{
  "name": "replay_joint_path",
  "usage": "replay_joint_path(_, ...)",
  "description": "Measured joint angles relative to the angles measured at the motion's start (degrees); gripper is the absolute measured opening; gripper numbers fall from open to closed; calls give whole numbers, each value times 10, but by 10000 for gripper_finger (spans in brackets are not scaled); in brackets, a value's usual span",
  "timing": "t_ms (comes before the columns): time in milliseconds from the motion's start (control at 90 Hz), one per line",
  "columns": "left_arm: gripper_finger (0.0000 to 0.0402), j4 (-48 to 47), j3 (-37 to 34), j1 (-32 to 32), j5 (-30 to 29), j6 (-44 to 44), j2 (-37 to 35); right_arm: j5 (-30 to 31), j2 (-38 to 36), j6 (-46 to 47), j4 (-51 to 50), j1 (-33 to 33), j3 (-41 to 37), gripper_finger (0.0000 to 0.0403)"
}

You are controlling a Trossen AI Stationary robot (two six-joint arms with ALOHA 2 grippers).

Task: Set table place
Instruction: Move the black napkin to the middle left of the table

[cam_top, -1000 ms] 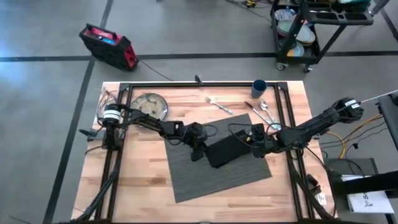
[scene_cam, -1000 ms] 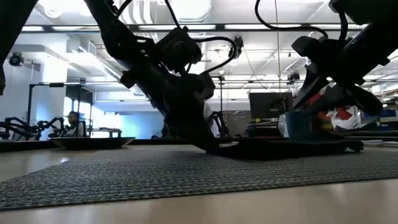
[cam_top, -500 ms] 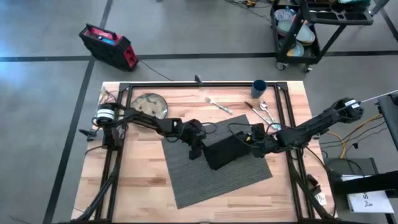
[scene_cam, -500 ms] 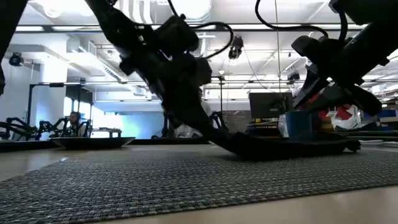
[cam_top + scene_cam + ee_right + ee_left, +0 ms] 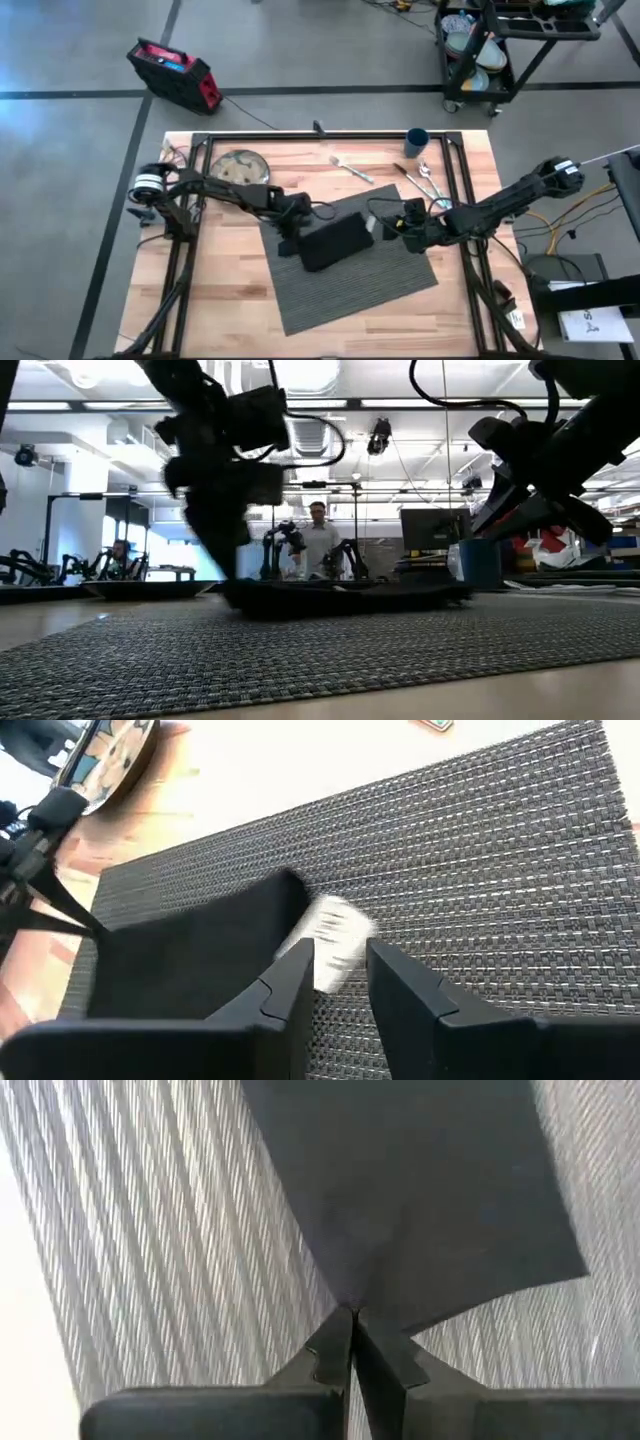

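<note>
Left end effector pinched a corner of the black napkin, which lay on the grey placemat near its far-left corner, mid-bench. Plate sat toward the far-left corner of the bench. Right end effector hovered beside the napkin, fingers parted, empty. Fork and blue cup sat along the far edge.

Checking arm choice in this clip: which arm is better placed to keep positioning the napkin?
Left. Its end effector is shut on the black napkin's corner over the placemat; the right end effector is open, holding nothing.
</note>
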Motion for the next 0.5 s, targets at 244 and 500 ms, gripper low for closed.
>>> replay_joint_path(244,0,-214,-2,-7,1,-5,-65,-20,0,-11,0,0,0,93)
replay_joint_path(500,0,-278,-110,-39,91,-55,-120,-47,0,-24,0,0,0,98)
